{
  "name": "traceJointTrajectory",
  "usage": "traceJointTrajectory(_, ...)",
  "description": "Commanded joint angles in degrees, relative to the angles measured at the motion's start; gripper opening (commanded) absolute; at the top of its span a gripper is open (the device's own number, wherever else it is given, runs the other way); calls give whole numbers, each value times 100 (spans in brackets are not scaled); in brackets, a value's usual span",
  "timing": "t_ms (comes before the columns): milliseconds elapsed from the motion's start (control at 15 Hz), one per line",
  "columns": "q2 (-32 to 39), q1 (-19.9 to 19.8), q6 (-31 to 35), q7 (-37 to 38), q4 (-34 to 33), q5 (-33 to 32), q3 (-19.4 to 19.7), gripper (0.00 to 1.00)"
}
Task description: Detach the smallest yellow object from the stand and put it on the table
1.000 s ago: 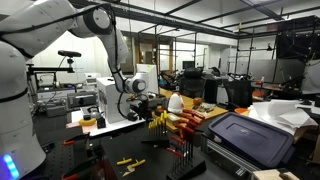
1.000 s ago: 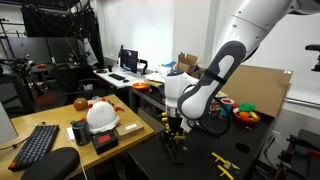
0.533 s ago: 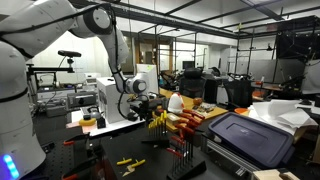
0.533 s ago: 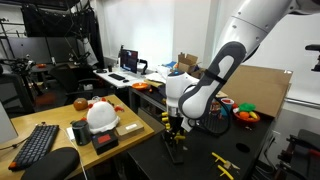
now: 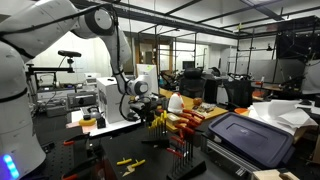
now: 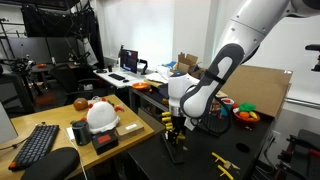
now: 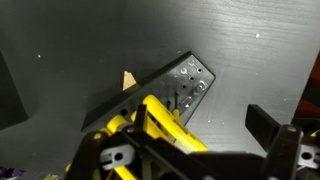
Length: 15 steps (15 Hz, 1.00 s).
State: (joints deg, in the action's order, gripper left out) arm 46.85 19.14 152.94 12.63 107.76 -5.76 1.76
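The stand (image 5: 172,128) is a dark upright rack on the black table (image 5: 100,165), with yellow handles sticking out. It also shows under the arm as the stand (image 6: 176,145). My gripper (image 5: 147,97) hangs open just above the rack's yellow-handled end, as the gripper (image 6: 175,124) also shows. In the wrist view, the gripper (image 7: 185,140) straddles the big yellow handles (image 7: 165,122) over the perforated rack plate (image 7: 186,80), one dark finger (image 7: 268,124) standing clear at the right. A slim, short yellow piece (image 7: 176,114), seemingly the smallest yellow object, stands beside them. Nothing is held.
Loose yellow tools (image 5: 130,162) lie on the table in front of the stand, also seen as loose yellow tools (image 6: 224,166). A white-topped bench with a white box (image 5: 108,112) stands behind. A blue-grey bin (image 5: 250,140) sits close beside the rack. A keyboard (image 6: 35,146) and white helmet (image 6: 101,115) lie on a side desk.
The gripper has edged slightly lower and closer to the stand's yellow handles. Its jaws have stayed open and nothing has been taken hold of.
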Motion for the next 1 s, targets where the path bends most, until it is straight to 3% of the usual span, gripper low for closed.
traceJointTrajectory(0,31,-251,-18,-318,-34,-11,-169,100)
traceJointTrajectory(333,81,-561,-10,-759,-100,48,-435,100)
traceJointTrajectory(933,104,-783,-152,-1135,-122,133,-803,100)
